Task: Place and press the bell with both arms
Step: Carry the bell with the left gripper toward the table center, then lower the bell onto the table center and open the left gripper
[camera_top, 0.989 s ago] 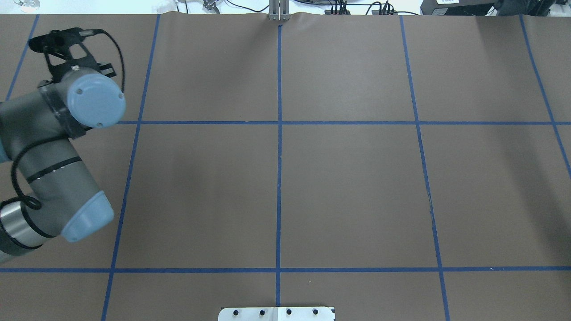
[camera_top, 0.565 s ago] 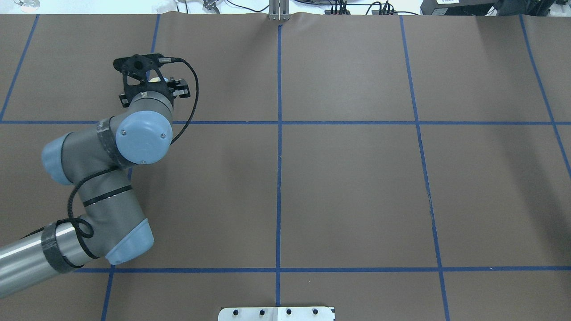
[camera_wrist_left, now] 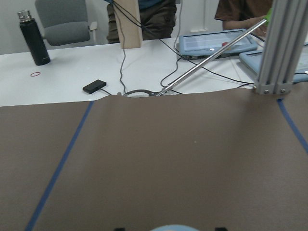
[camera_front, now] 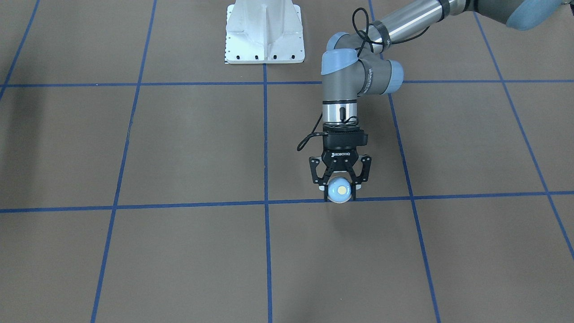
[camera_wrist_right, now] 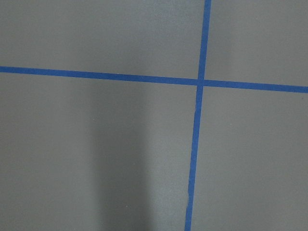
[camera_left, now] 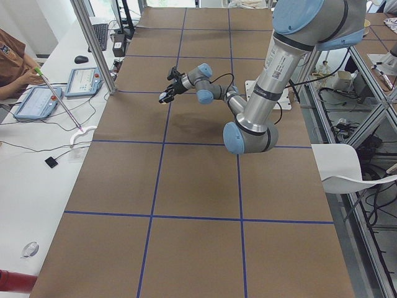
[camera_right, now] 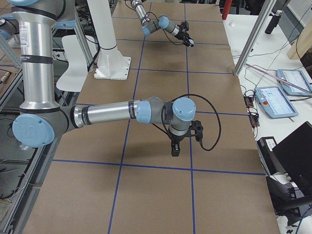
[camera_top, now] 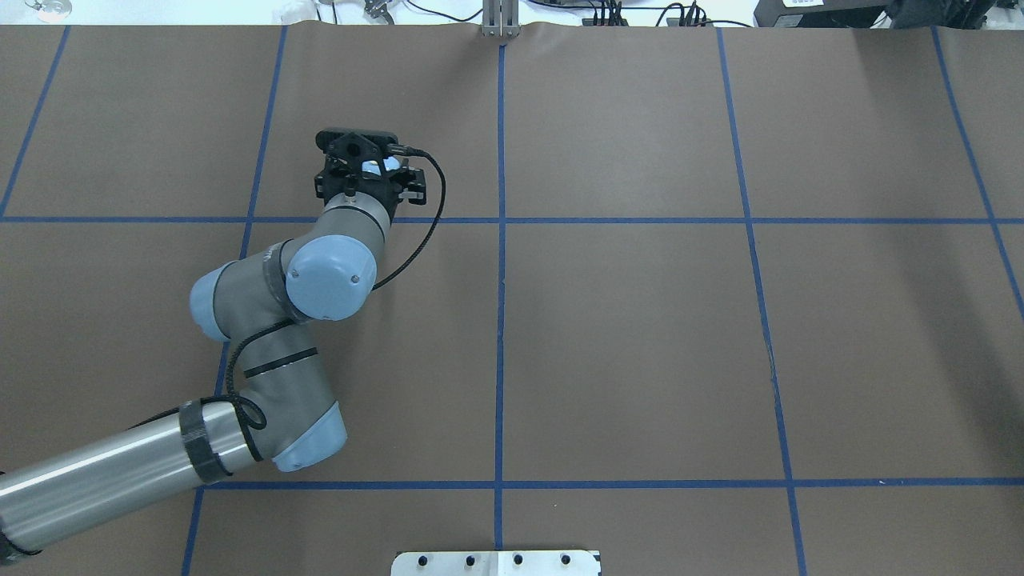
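The light-blue bell (camera_front: pixel 339 189) with its cream button sits between the fingers of my left gripper (camera_front: pixel 340 196), which is shut on it. The left arm (camera_top: pixel 328 276) reaches forward left of the centre tape line and holds the bell (camera_top: pixel 370 166) just above the brown mat. A sliver of the bell (camera_wrist_left: pixel 168 227) shows at the bottom edge of the left wrist view. My right gripper (camera_right: pixel 174 148) points down over the mat and shows only in the exterior right view, where it is open. The right wrist view shows only mat and a tape cross (camera_wrist_right: pixel 198 82).
The white pedestal (camera_front: pixel 264 33) stands at the robot's side of the table. Blue tape lines (camera_top: pixel 500 320) divide the brown mat into squares. An aluminium post (camera_top: pixel 500 20) stands at the far edge. Beyond it is a desk with tablets (camera_left: pixel 37 102) and cables.
The left arm has swung right from the table's left edge toward the middle, carrying the bell. It now reaches further out over the mat.
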You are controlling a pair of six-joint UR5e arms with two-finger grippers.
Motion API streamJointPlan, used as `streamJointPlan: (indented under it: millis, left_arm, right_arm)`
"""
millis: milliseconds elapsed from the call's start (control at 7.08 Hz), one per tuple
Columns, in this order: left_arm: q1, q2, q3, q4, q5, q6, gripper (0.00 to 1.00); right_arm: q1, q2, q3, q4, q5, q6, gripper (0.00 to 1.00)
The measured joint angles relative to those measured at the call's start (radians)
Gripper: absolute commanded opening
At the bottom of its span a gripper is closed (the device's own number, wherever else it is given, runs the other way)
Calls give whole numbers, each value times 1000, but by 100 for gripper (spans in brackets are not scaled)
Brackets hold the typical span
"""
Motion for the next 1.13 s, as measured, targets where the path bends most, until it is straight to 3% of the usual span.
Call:
streamJointPlan:
  millis: [707, 1130]
  left_arm:
    - [106, -221, 265, -252, -18, 74, 0]
    - [132, -301, 384, -295, -51, 127, 0]
  right_arm:
    - [0, 7, -22, 0, 2, 0, 100]
    - [0, 7, -26, -1, 3, 1, 100]
